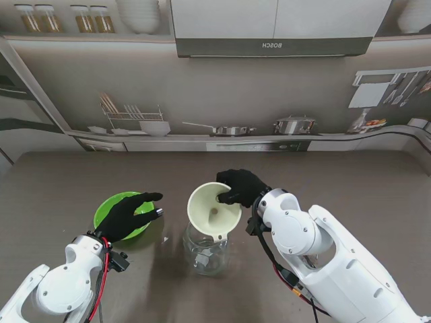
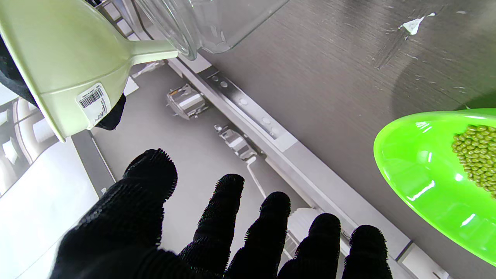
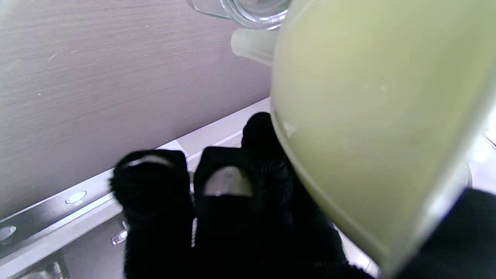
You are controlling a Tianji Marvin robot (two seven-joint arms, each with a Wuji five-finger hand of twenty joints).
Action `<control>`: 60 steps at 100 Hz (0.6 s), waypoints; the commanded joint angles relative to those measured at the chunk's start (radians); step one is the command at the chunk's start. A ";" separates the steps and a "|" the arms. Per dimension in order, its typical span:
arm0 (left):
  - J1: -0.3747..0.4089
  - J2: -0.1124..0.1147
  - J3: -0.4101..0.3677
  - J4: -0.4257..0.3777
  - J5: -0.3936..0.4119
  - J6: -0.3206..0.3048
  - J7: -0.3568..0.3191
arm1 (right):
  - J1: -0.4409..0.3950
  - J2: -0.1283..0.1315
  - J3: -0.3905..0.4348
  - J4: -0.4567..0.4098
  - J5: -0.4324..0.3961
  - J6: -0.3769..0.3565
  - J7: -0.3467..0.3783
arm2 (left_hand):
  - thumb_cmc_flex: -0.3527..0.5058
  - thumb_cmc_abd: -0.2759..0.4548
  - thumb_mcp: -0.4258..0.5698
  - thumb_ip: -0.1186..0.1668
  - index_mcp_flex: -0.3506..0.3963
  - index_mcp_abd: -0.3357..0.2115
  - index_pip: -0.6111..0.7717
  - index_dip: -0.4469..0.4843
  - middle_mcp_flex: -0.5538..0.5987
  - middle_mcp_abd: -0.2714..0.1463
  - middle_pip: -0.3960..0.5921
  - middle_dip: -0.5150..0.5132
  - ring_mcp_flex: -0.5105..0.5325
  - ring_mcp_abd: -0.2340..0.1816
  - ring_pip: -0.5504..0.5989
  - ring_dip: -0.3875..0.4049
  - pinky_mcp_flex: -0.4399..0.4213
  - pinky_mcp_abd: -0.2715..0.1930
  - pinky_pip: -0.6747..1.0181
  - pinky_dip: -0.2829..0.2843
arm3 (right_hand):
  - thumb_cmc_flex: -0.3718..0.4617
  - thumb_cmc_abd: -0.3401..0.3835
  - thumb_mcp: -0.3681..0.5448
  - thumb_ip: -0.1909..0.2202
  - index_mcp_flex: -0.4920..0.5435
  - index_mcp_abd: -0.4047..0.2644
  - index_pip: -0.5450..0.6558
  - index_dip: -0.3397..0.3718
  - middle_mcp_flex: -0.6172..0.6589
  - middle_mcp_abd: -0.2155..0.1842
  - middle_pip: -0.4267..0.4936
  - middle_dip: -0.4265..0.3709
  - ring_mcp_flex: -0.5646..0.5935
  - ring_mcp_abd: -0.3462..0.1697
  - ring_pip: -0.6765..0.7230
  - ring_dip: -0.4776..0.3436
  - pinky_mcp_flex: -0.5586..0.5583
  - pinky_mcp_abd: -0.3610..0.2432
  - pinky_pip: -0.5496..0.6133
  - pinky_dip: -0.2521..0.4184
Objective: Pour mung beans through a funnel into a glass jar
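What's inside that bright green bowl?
The left wrist view shows small green mung beans piled inside the green bowl. From the stand, the left hand covers them.

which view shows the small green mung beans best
The left wrist view: the small green mung beans show singly in the bright green plastic bowl. The stand view hides them behind the left hand; the right wrist view misses them.

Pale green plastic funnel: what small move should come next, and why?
Probably the left hand should close on the bright green bowl of mung beans. The right hand already holds the pale green plastic funnel, tilted, spout at the clear glass jar mouth, while the left hand hovers open.
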 commanded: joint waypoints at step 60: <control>0.002 -0.003 -0.001 -0.002 -0.002 -0.003 -0.020 | -0.068 -0.001 0.034 -0.082 0.015 -0.017 0.006 | 0.026 0.050 -0.024 0.026 0.004 -0.021 -0.008 -0.001 0.014 -0.004 0.002 0.010 -0.013 -0.003 -0.010 -0.004 -0.016 -0.034 -0.020 0.010 | 0.059 0.010 0.063 0.008 0.042 -0.005 0.029 0.036 0.061 -0.006 0.041 0.011 0.035 -0.032 0.039 0.011 0.032 0.024 0.052 0.008</control>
